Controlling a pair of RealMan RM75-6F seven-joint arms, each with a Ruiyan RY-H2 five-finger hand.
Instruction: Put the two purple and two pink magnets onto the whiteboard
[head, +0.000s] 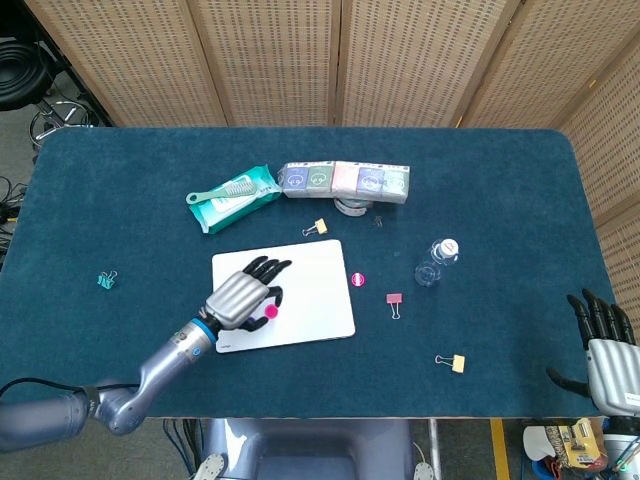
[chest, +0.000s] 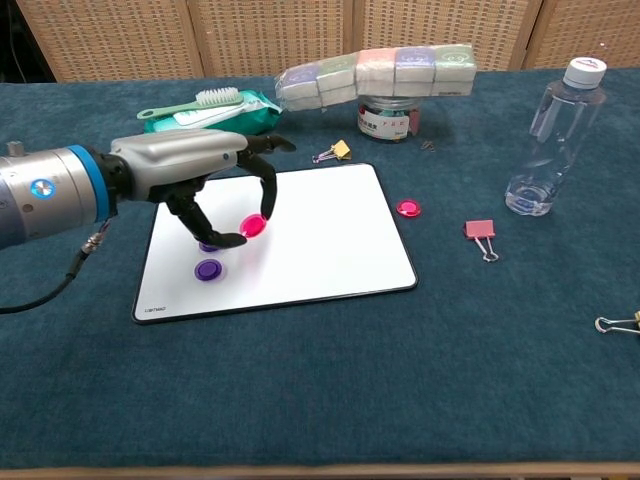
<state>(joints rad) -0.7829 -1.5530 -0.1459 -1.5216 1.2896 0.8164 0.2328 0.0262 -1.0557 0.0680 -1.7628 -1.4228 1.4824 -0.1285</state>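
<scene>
The whiteboard (head: 310, 270) (chest: 320, 230) lies flat in the middle of the table. My left hand (head: 240, 296) (chest: 205, 175) hovers over its left part and pinches a pink magnet (head: 270, 312) (chest: 253, 225). One purple magnet (chest: 208, 269) lies on the board under the hand; a second one (chest: 207, 245) is mostly hidden by my thumb. The other pink magnet (head: 359, 279) (chest: 407, 208) lies on the cloth just right of the board. My right hand (head: 605, 345) hovers open at the table's right front corner, seen only in the head view.
A water bottle (chest: 555, 140) stands at the right. A pink binder clip (chest: 481, 233) and a yellow one (head: 452, 361) lie right of the board. A wipes pack with a brush (chest: 200, 115), a tissue multipack (chest: 375, 72) on a jar and another yellow clip (chest: 332, 152) lie behind it.
</scene>
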